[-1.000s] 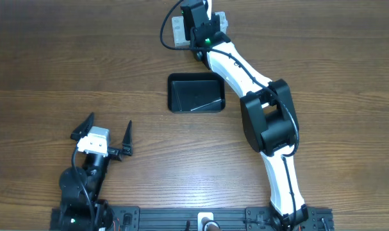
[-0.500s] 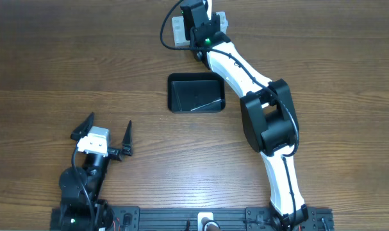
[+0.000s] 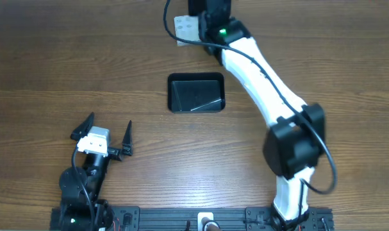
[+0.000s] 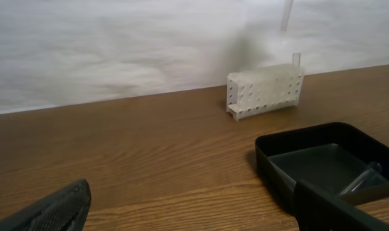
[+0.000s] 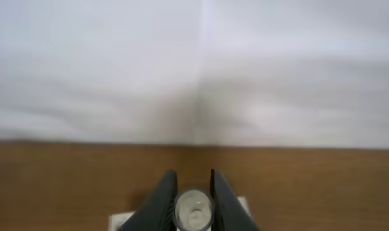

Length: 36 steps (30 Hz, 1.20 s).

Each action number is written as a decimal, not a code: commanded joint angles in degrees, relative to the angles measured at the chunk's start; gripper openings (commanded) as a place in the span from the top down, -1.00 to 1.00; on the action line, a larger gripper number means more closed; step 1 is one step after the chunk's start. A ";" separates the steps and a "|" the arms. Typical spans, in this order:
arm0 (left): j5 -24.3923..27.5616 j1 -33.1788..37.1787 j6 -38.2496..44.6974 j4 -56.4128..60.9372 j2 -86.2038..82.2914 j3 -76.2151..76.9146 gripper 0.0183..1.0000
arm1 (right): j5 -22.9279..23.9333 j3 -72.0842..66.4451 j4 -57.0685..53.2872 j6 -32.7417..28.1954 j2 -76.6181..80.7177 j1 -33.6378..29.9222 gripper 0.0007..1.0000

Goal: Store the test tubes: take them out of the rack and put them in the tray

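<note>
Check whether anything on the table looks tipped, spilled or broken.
Nothing stands out. The rack stands upright, one test tube lies inside the tray, and the right end effector grips a second tube. No spill or damage shows.

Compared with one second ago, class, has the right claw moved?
Yes. The right claw, gripping a test tube, has shifted up the top view, away from the tray.

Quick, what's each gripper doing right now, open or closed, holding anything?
Left gripper: open, holding nothing.
Right gripper: closed on a test tube.
</note>
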 commanded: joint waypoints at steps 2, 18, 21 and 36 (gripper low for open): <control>0.74 0.35 0.74 -0.07 -0.46 -0.26 -1.00 | -5.25 1.42 -7.30 2.89 -6.73 0.04 0.75; 0.76 0.35 0.74 -0.04 -0.46 -0.26 -1.00 | -29.49 -7.06 -26.88 7.52 1.18 -0.13 0.78; 0.74 0.35 0.74 -0.07 -0.46 -0.26 -1.00 | -31.43 -8.70 -27.10 7.52 2.12 -0.11 0.82; 0.74 0.35 0.74 -0.07 -0.46 -0.26 -1.00 | -32.20 -15.76 -26.62 8.41 2.14 0.00 0.90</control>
